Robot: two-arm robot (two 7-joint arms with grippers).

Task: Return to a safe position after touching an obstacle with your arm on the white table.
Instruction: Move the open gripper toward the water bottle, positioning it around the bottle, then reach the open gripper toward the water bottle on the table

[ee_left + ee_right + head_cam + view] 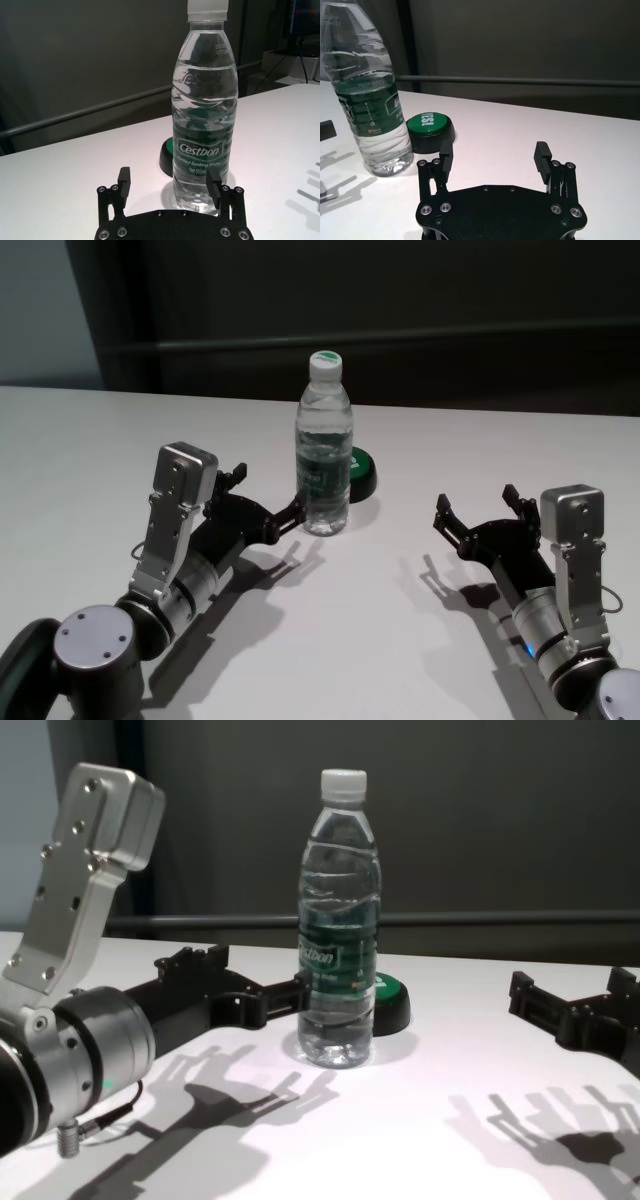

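On the left we see our left claw (262,502) low over the white surface (80,460), its fingers spread, with one fingertip (302,988) reaching to the side of the bottle (324,445); in the left wrist view that finger (214,184) overlaps the bottle's (205,107) base, though we cannot tell whether it touches. The bottle stands upright near the middle of the surface, clear with a white cap (325,363) and a dark green label (338,963). Just behind it, toward our right, sits a low black puck (360,476) with a green top, close beside the bottle's foot but apparently not touching it. Further right, well apart from both, our right claw (478,508) hovers just above the surface with its fingers spread and nothing between them; its wrist view shows the bottle (365,90) and the puck (430,131) off to one side of it.
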